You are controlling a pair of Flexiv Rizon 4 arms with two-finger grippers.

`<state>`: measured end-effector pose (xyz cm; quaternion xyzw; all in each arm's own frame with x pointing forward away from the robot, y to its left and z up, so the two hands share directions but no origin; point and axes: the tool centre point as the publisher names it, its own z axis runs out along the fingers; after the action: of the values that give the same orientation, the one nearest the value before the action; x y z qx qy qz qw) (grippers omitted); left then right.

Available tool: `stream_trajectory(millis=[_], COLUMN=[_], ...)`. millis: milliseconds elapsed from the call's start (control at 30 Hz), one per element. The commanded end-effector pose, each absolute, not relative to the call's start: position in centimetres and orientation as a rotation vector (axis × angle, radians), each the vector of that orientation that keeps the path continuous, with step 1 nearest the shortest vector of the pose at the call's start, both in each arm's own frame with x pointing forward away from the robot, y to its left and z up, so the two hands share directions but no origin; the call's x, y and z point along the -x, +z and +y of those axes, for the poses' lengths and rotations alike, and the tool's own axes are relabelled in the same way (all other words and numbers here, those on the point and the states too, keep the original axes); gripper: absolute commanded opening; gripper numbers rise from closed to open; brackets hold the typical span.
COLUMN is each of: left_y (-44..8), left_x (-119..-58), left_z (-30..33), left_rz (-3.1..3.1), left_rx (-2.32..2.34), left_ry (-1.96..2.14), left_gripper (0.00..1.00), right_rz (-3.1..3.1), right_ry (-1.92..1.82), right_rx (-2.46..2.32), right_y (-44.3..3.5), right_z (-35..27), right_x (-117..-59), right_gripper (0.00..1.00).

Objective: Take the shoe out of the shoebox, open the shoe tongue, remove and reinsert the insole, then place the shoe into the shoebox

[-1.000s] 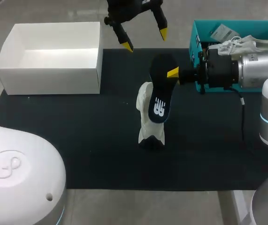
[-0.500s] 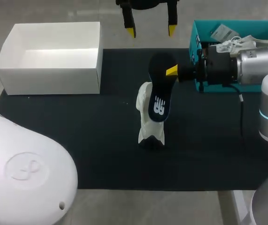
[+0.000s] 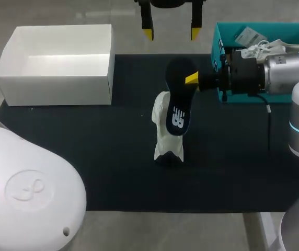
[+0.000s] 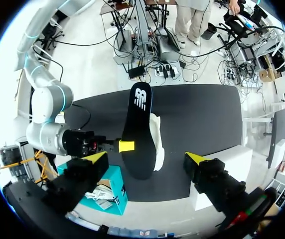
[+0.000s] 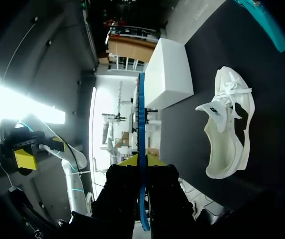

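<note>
Presently in hand: insole is out of the shoe; reinsertion judged to be your next step
Right tool (image 3: 192, 79): clamped on the dark insole (image 3: 179, 99), held tilted above the white shoe (image 3: 166, 133)
Shoe: on the table (image 3: 87, 157), apart from the white shoebox (image 3: 60, 89)
Left tool (image 3: 171, 32): fingers apart, empty, at the far edge
Next move calls for: aligning the insole's toe with the shoe opening

A robotics lab bench is shown. A table (image 3: 87, 157) laid with a black mat is flanked by two jointed robot arms, the left arm (image 3: 24, 188) at the near left and the right arm (image 3: 285, 70) at the right. A white box (image 3: 60, 78) and a teal shoebox (image 3: 217, 39) are set out at the far side as props.
</note>
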<state>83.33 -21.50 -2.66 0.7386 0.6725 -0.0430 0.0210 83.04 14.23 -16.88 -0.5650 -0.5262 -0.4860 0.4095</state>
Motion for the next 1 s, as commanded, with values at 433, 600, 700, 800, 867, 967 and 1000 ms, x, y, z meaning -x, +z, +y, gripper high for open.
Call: stream_trajectory(millis=[433,600,700,800,867,967,1000], left_y=[-3.6,-4.1,-4.2,-4.1,-3.9,-3.6,-3.6], left_x=[-82.1,-81.9,-82.2,-82.7,-82.8,-82.5,-82.5], left_z=[-20.3,-17.6,-16.0,-15.1,-14.9,-15.2,-15.2], left_rz=[1.914,1.734,1.677,1.653,1.626,1.619,1.619], left_rx=[-2.121,-2.037,-1.923,-1.759,-1.661,-1.581,-1.581], left_ry=[-0.485,-0.631,-0.697,-0.763,-0.847,-0.965,-0.965], left_gripper=[1.0,1.0,1.0,1.0,1.0,1.0,1.0], right_rz=[-1.261,-1.231,-1.23,-1.241,-1.245,-1.248,-1.251], right_ry=[-1.272,-1.267,-1.263,-1.256,-1.258,-1.264,-1.267], right_rx=[1.363,1.327,1.32,1.329,1.337,1.349,1.354], right_y=[-16.4,-15.7,-15.4,-15.2,-15.2,-15.2,-15.2], right_z=[13.4,12.6,12.2,12.0,11.8,11.6,11.5], right_x=[-82.5,-81.6,-81.3,-81.2,-81.2,-81.3,-81.3], right_gripper=[0.0,0.0,0.0,0.0,0.0,0.0,0.0])
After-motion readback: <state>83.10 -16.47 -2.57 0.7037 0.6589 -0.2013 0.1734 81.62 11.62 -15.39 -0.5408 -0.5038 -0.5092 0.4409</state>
